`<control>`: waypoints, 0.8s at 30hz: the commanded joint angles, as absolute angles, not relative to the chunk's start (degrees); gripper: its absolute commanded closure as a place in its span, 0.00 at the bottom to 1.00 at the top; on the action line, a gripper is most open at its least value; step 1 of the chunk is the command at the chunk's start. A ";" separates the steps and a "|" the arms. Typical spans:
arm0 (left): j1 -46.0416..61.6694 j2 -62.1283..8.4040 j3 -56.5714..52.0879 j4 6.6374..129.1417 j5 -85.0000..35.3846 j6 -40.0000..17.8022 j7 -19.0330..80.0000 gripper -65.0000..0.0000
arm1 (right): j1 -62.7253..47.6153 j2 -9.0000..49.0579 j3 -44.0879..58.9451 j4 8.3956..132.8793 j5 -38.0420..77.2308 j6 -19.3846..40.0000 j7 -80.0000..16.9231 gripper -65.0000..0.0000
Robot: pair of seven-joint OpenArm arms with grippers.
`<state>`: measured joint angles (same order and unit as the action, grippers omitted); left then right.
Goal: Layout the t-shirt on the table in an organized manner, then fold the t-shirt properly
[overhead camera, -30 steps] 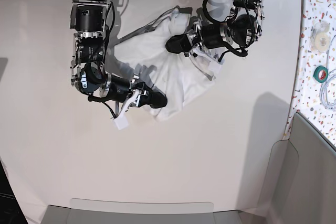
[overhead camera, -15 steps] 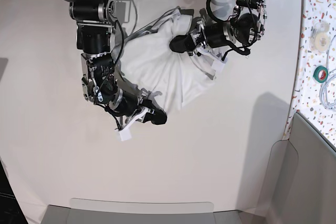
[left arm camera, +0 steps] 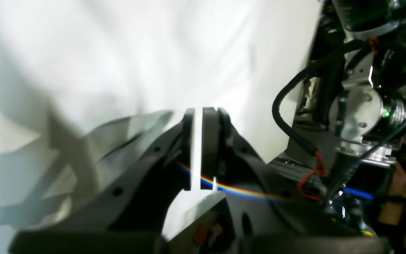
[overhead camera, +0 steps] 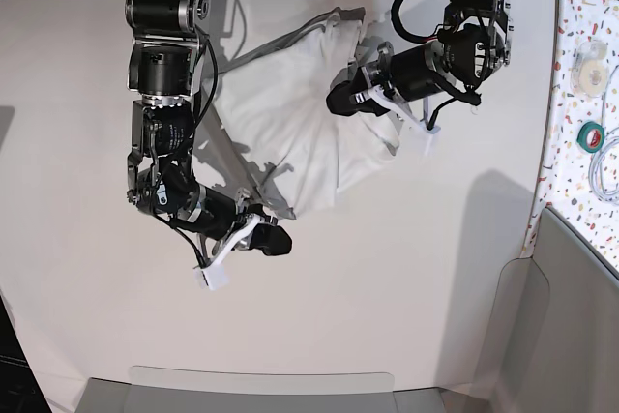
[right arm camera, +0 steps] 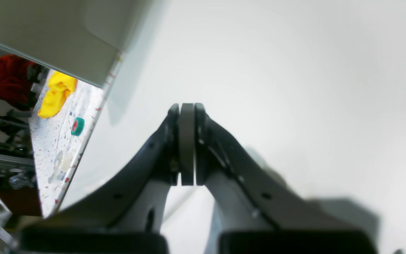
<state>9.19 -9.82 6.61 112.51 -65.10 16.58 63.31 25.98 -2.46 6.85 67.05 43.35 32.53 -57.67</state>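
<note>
The white t-shirt (overhead camera: 290, 113) lies crumpled and partly spread at the back middle of the table (overhead camera: 387, 287). My left gripper (overhead camera: 336, 102) is raised over its right side, jaws nearly shut with a thin white strip of fabric between the pads. In the left wrist view the shirt (left arm camera: 118, 53) fills the space ahead of that gripper (left arm camera: 196, 148). My right gripper (overhead camera: 282, 243) is at the shirt's lower tip, shut. The right wrist view shows that gripper's closed pads, with bare table (right arm camera: 294, 70) ahead.
A speckled panel (overhead camera: 580, 191) borders the table on the right, carrying a green tape roll (overhead camera: 591, 135), a clear roll (overhead camera: 587, 65) and a cable. Grey panels stand at the front edge (overhead camera: 261, 384) and front right (overhead camera: 571, 336). A yellow object (right arm camera: 55, 93) lies beyond the panel.
My right gripper has moved toward the table's front and left, past the shirt's lower edge. My left gripper has shifted right and slightly back. The shirt is spread wider.
</note>
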 commanded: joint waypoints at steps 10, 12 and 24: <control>10.77 -11.82 9.63 117.49 -66.59 16.31 69.05 0.95 | 30.73 -3.47 -7.96 75.38 25.54 33.36 -56.92 1.00; 11.91 -12.00 12.44 118.29 -66.51 16.31 69.76 0.95 | 30.99 -5.14 -9.80 73.63 21.41 33.36 -54.55 1.00; 12.09 -16.13 19.82 113.45 -58.95 17.10 69.41 0.95 | 30.20 -6.37 -14.99 62.55 13.67 33.54 -50.42 1.00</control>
